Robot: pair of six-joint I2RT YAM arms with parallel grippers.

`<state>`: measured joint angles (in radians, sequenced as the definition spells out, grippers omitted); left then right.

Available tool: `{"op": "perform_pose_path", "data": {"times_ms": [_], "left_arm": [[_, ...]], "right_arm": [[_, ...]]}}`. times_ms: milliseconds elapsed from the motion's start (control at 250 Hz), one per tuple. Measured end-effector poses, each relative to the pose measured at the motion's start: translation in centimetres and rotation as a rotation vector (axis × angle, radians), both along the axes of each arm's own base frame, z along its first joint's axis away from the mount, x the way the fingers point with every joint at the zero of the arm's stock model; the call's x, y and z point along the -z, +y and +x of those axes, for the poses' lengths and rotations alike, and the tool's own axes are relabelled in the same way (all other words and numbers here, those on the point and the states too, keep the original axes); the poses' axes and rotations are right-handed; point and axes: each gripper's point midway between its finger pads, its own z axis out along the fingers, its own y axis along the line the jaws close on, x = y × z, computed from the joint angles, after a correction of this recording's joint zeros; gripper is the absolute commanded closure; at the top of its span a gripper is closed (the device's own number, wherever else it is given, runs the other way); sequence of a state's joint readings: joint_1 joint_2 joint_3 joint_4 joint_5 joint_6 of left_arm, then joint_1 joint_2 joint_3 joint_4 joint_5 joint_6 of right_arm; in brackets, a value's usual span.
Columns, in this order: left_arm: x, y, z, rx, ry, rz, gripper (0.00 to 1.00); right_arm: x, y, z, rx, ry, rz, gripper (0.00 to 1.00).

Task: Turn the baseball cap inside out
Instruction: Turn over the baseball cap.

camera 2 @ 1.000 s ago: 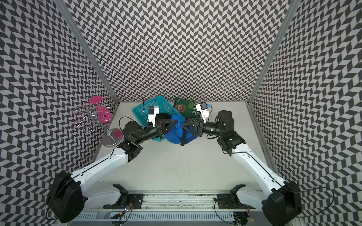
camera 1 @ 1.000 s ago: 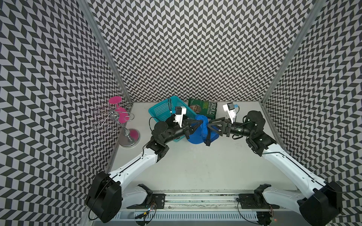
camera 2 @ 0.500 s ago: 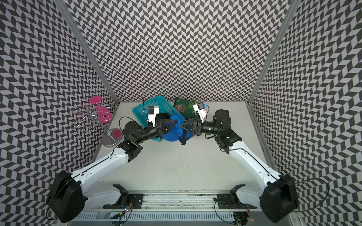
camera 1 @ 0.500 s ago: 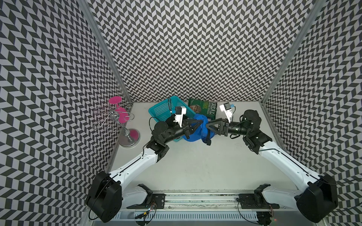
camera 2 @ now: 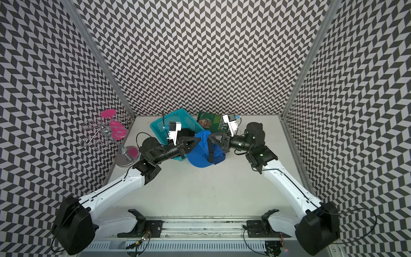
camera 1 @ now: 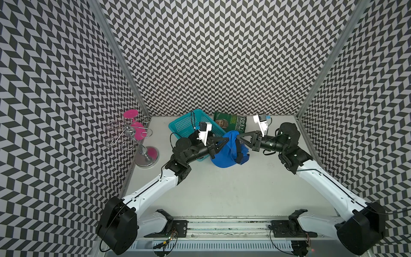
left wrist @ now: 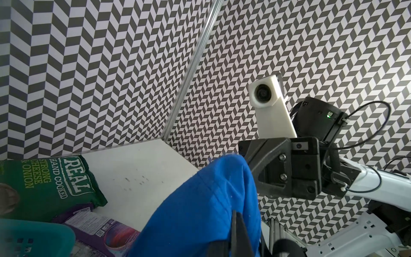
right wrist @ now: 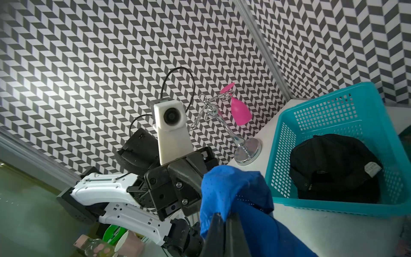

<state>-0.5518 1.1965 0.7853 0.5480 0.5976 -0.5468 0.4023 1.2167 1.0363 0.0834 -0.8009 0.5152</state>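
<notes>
left wrist: purple packet (left wrist: pixel 97 231) near cap (left wrist: pixel 200 211)

I am logging a teal basket (camera 1: pixel 181 124) holding a black cap (right wrist: pixel 333 164); a green crisp bag (camera 1: pixel 231 123) lying just beside it; a purple packet (left wrist: pixel 97 231) lying against that bag; a wire stand (camera 1: pixel 143 149) carrying pink glasses (camera 1: pixel 138 133).

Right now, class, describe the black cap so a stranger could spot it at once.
Find the teal basket at the back of the table. Inside lies the black cap. Unlike the blue baseball cap pinched in both arms' jaws beside it, it is black with a pale label.
</notes>
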Motion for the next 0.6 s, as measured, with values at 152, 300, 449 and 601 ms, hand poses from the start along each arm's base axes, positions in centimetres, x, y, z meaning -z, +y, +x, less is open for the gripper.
{"op": "perform_pose_path", "data": {"times_ms": [152,300,449,601], "left_arm": [[0.0,0.6,-1.1,0.056,-0.014,0.011,1.0],[0.4,0.7,-2.1,0.132,-0.003,0.029,1.0],[1.3,0.6,-2.1,0.158,0.04,0.046,1.0],[0.3,0.7,-0.8,0.099,0.087,0.025,1.0]], "right_arm": [[0.5,-0.6,1.5,0.05,-0.024,-0.067,1.0],[2.7,-0.2,2.4,0.044,-0.016,-0.141,1.0],[4.1,0.1,2.6,0.025,-0.005,-0.176,0.83],[2.8,-0.6,3.1,0.064,-0.061,-0.17,0.24]]}}
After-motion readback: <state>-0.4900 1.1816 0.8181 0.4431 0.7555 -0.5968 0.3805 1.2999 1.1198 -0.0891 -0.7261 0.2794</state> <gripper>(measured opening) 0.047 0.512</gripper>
